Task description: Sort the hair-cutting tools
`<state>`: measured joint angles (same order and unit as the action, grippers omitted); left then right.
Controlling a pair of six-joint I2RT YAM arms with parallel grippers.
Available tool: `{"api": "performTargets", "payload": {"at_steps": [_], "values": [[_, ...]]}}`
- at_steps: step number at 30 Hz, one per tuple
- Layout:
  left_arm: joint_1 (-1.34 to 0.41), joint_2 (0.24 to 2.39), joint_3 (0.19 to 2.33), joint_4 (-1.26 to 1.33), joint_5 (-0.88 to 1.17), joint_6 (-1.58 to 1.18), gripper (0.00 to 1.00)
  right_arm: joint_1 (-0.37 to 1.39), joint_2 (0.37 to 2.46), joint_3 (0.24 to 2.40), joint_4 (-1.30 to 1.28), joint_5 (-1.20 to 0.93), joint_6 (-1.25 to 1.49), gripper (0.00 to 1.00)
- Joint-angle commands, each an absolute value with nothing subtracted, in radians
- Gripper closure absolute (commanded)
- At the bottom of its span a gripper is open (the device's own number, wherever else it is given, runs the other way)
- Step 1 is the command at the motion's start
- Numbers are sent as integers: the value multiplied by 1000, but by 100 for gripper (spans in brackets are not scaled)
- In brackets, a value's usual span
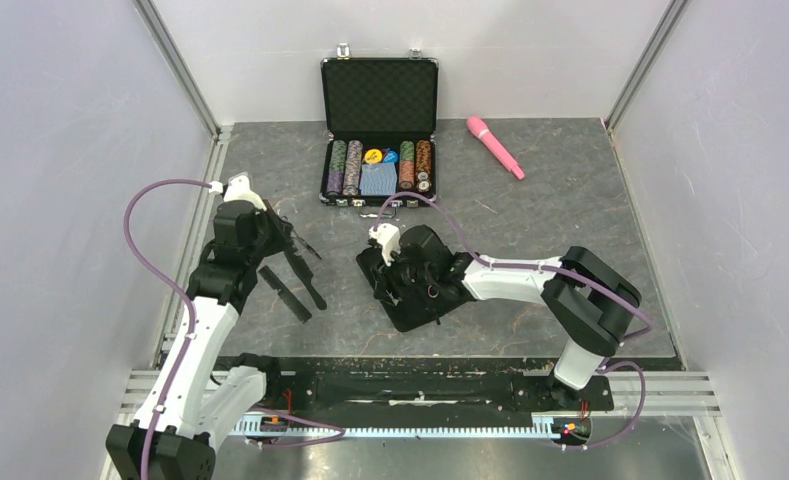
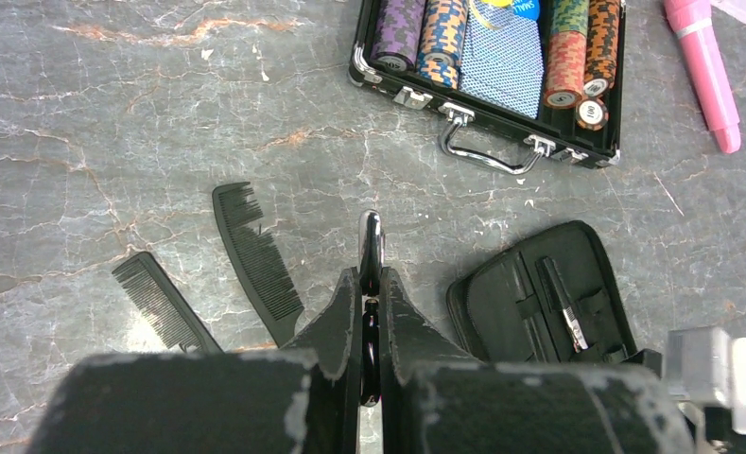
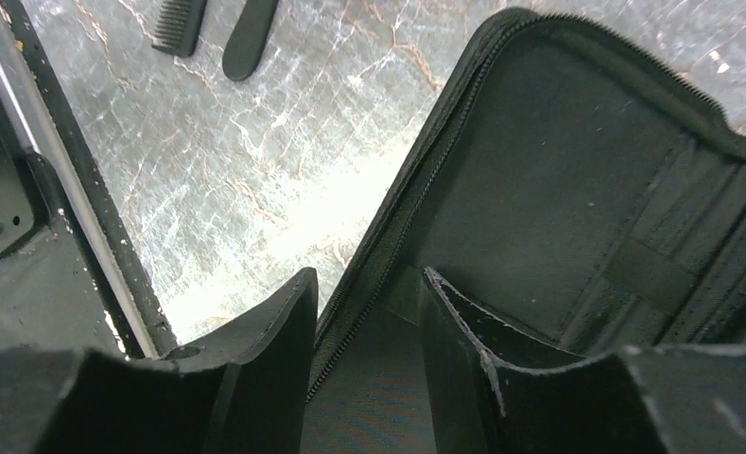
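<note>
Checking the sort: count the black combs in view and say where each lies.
2. Both lie flat on the table, left of the open pouch: the longer comb nearer it, the shorter comb further left. Others may be hidden.

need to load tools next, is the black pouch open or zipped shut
Open: the pouch lies unzipped, its inner straps exposed.

Bright, even overhead light casts soft shadows, while glare whitens the table [image 3: 255, 227] in the right wrist view, whose near foreground blurs.
</note>
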<state>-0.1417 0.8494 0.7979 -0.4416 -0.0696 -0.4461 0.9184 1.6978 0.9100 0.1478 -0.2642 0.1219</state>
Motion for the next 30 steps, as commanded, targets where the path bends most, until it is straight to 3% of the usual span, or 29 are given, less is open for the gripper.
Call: {"api": "performTargets", "payload": {"at_steps": [1,8,14,20,25,30], "values": [[-147,826,815,-416,-80,-398,98,937,1724,961,123,-264,120,57],[-152,827,812,-408,-66,-397,98,966,1683,952,28,-286,33,88],[-162,836,798,-386,-6,-410,98,980,1594,906,-161,-321,-161,98],[-176,843,748,-308,169,-509,98,980,1506,831,-308,-372,-331,100],[-196,874,585,-48,346,-745,98,997,1442,776,-395,-401,-421,100],[-253,917,457,197,330,-875,98,1007,1395,741,-425,-359,-418,96]]}}
